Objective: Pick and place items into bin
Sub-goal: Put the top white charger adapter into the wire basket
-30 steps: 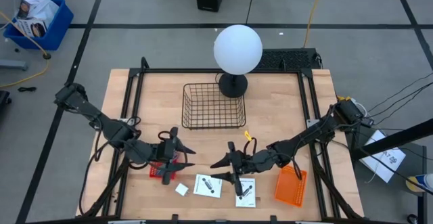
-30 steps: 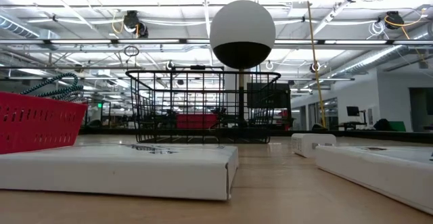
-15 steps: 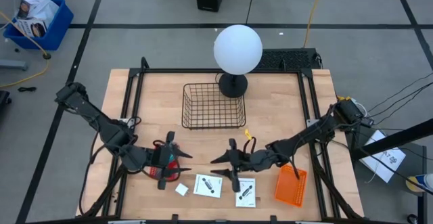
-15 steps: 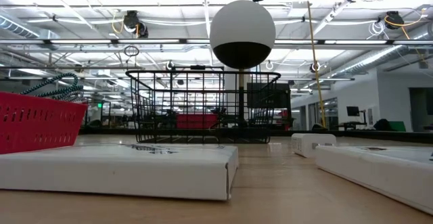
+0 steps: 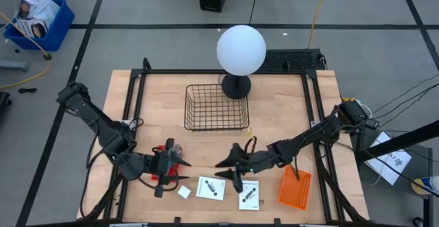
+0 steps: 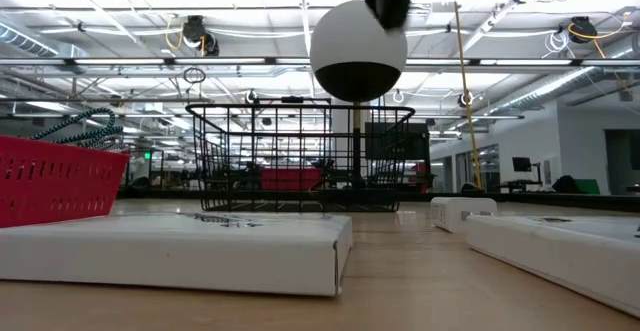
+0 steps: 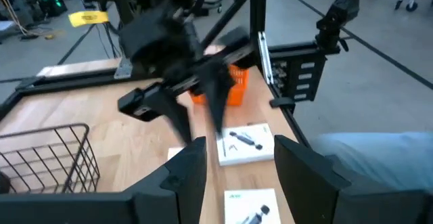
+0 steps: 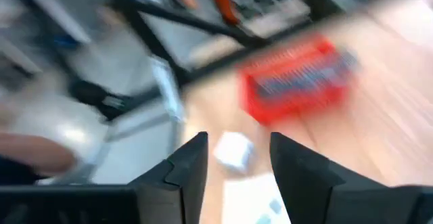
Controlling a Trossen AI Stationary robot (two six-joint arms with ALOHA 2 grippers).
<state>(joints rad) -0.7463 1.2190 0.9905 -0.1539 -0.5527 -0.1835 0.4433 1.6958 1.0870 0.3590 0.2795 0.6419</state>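
Nothing sits in the wire basket [image 5: 217, 108] yet; my left gripper [image 5: 167, 177] and right gripper [image 5: 229, 171] hover parted and empty above the red tray and the white cards [image 5: 211, 188] respectively.

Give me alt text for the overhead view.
Two dark arms reach over a wooden table: left gripper above a red tray, right gripper open above two white cards. Behind: empty wire basket, white globe lamp.
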